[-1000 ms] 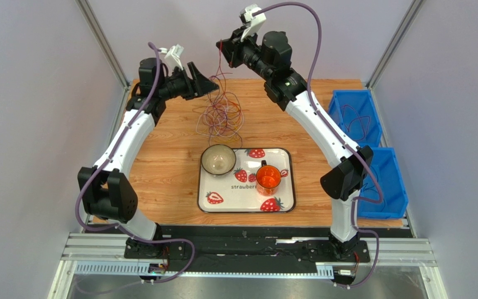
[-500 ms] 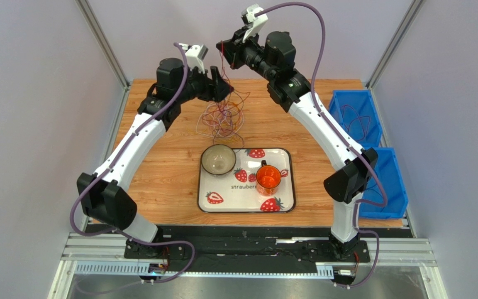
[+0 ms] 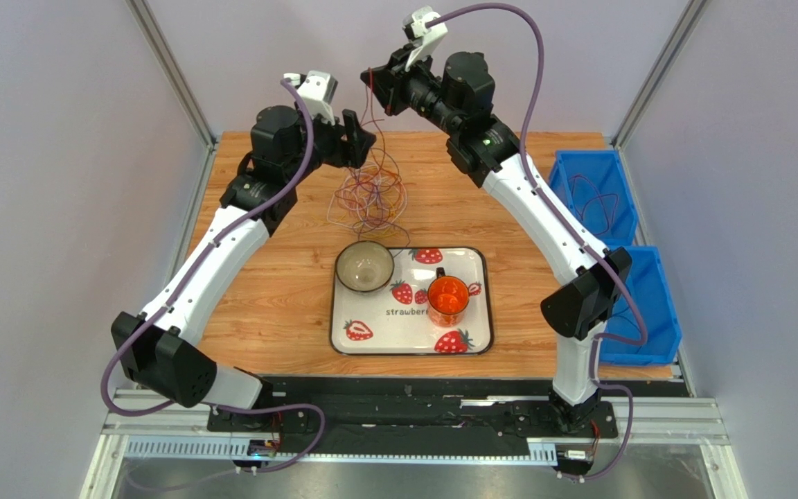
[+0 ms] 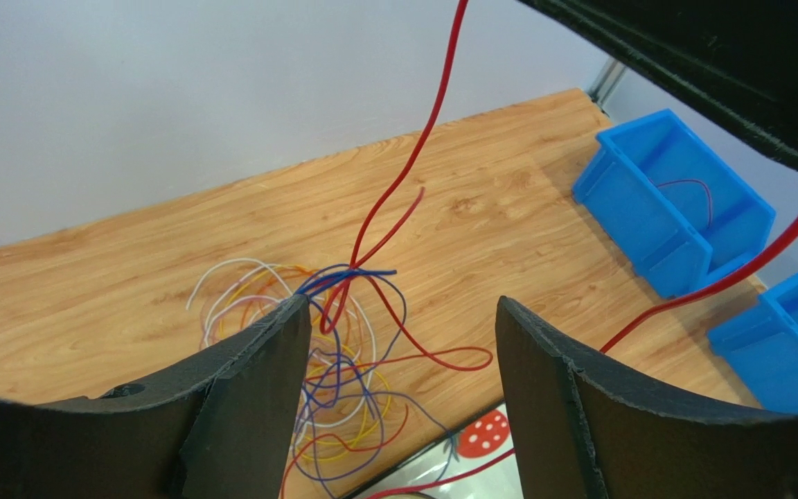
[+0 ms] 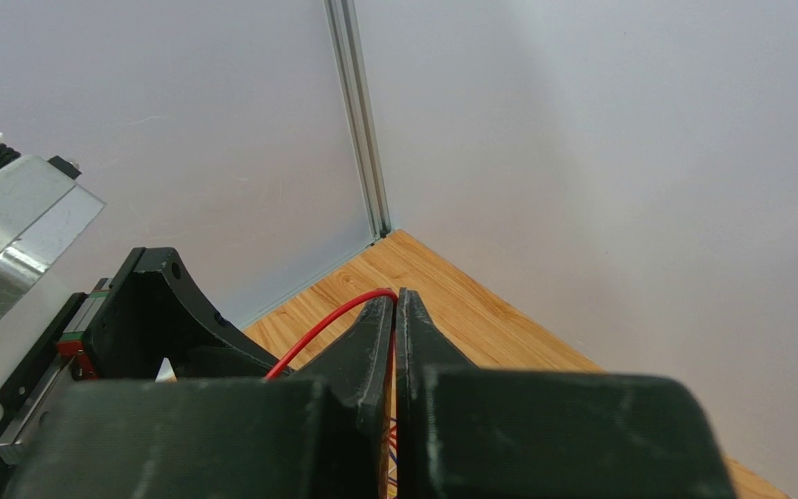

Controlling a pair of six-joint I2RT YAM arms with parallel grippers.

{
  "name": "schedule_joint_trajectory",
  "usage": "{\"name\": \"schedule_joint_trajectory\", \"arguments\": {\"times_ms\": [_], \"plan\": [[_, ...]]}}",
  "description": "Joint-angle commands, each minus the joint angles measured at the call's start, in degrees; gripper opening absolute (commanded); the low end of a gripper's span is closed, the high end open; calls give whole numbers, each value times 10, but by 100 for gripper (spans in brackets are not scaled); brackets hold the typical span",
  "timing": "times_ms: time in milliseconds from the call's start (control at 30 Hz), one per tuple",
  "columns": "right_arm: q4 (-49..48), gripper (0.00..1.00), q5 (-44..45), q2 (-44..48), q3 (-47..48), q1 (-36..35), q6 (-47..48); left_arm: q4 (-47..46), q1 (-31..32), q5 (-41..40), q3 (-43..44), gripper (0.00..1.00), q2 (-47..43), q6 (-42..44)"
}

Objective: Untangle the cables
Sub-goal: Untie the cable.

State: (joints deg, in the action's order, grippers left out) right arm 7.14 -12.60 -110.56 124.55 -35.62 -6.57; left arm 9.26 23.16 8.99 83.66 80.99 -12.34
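Right hand [image 5: 397, 301] pressed together, pinching a red cable [image 5: 320, 327] between its fingertips, raised high over the far side of the bench [image 3: 278, 260]. The red cable hung from it down into the other cables [image 3: 370, 198], a loose heap of purple, orange, yellow and white loops lying on the bench just beyond the tray [image 3: 476, 312]. Left hand [image 4: 403, 322] spread wide, gripping nothing, hovering above the heap close beside the hanging strand. Strawberry-print tray carried a bowl [image 3: 364, 266] and an orange cup [image 3: 448, 295]. Two blue bins [image 3: 643, 301] stood at the bench's right edge; the farther one held a thin cable loop.
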Motion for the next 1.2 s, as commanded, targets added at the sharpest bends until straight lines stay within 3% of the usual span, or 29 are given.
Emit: {"name": "schedule_joint_trajectory", "arguments": {"times_ms": [0, 200, 367, 600, 800, 900, 1167], "plan": [[-10, 0, -9, 19, 24, -4, -1, -43, 6, -20, -4, 74, -19, 29], [-17, 0, -18, 32, 3, -4, -15, -49, 6, -12, 36, 70, 49, 24], [-17, 0, -15, 36, 1, -4, -9, -62, 6, -26, 64, 49, 103, 21], [9, 0, 8, 21, 81, 1, 23, -61, 0, -74, 77, 47, 184, 35], [9, 0, 23, 22, 138, 26, 14, -35, -36, -50, 125, 47, 250, 19], [2, 0, 27, 39, 135, 36, 14, -12, -56, -48, 150, 47, 282, 7], [-27, 0, 46, 76, 86, 47, 27, 134, -91, -52, 263, 36, 369, -20]]}}
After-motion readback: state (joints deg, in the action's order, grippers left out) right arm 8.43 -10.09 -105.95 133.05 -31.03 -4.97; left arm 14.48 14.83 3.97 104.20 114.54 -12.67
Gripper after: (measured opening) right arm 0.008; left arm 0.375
